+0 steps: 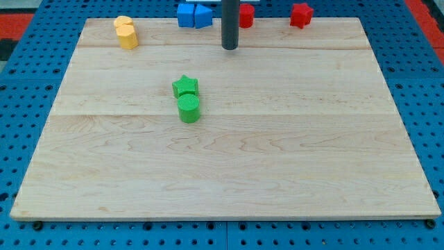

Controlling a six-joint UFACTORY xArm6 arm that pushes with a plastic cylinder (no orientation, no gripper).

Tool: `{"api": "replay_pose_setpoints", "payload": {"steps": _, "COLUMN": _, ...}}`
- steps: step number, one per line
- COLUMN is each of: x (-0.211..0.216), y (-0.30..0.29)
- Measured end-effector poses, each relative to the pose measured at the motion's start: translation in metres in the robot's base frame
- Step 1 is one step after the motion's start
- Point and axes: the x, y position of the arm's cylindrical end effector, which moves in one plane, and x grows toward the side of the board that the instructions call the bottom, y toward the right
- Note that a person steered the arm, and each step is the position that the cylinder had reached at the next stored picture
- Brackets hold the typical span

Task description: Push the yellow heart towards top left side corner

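Near the view's top left corner of the wooden board sat the yellow heart, close to the top edge and touching a yellow hexagon just below it. My tip stood near the top edge, about midway along it — a bare rod with nothing to open or close, touching no block. Just to its left at the top edge were two blue blocks, pressed together; their shapes were hard to make out. To its right sat a red block, partly hidden behind the rod, and farther right a red star. Toward the middle — left of centre — a green star touched a green cylinder just below it.
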Motion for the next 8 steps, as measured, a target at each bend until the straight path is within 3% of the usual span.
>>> {"api": "replay_pose_setpoints", "payload": {"steps": 5, "x": -0.02, "y": -0.036}}
{"api": "replay_pose_setpoints", "payload": {"steps": 8, "x": -0.058, "y": -0.148}}
